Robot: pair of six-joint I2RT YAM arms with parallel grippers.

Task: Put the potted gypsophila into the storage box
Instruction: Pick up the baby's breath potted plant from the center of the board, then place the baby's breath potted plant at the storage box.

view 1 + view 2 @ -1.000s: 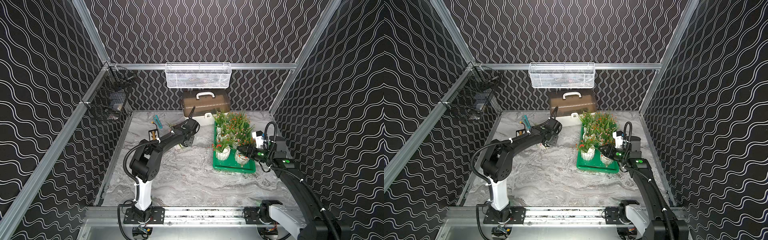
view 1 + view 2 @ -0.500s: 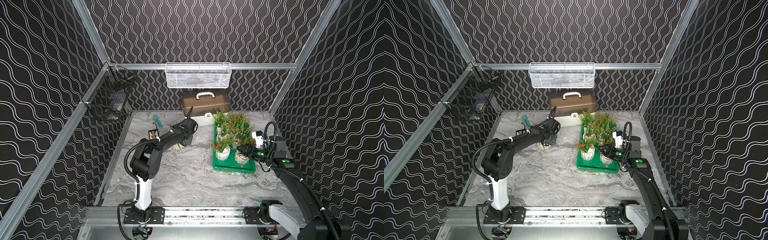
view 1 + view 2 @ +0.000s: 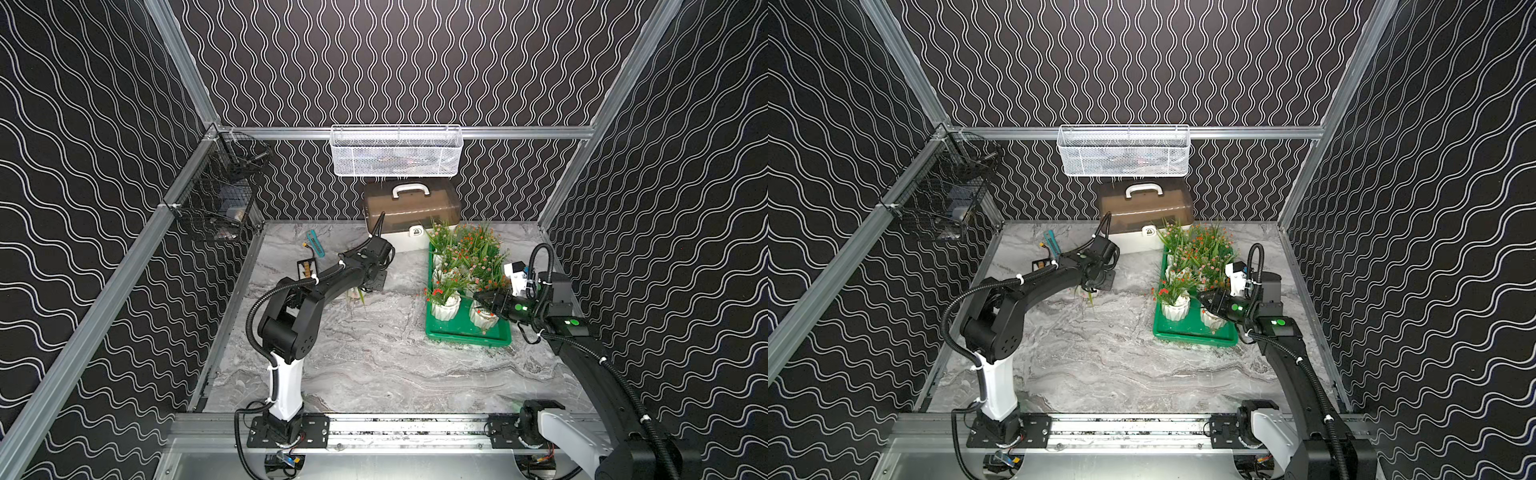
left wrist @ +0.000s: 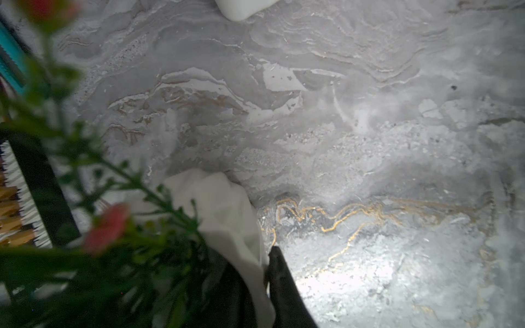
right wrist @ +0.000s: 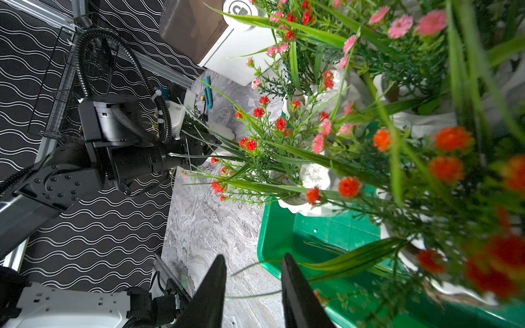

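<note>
Seen in a top view as white ribbed potted gypsophila [image 3: 445, 306] with red and orange blossoms inside the green storage box [image 3: 467, 338], a lone pot [image 3: 353, 294] on the tabletop [image 3: 374, 365]; in left wrist view, the lone pot pinched by the closed left tool [image 4: 255, 264]; in right wrist view, right tool [image 5: 252, 272] parted, empty.

Both top views are sharp and evenly lit against dark walls. In the left wrist view, glare whitens the marbled surface [image 4: 349, 281] and the potted gypsophila [image 4: 221, 215] blurs. In the right wrist view, the nearest blossoms [image 5: 451, 139] lose focus.
</note>
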